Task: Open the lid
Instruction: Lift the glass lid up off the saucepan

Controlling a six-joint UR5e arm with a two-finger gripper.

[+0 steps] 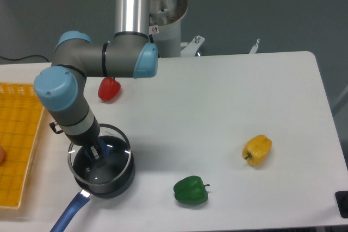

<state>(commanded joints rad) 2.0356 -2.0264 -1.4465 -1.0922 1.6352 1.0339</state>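
The lid (111, 161), a clear glass disc with a thin silver rim, hangs a little above the dark saucepan (122, 180) and is shifted slightly up and left of it. Its blue knob sits between the fingers of my gripper (98, 153), which is shut on it. The arm's wrist covers the upper left part of the lid. The saucepan's long blue handle (68, 215) points toward the front left edge of the table.
A red pepper (109, 89) lies behind the pan, close to the arm. A green pepper (191, 190) sits to the pan's right and a yellow pepper (257, 150) further right. An orange basket (19, 139) stands at the left edge.
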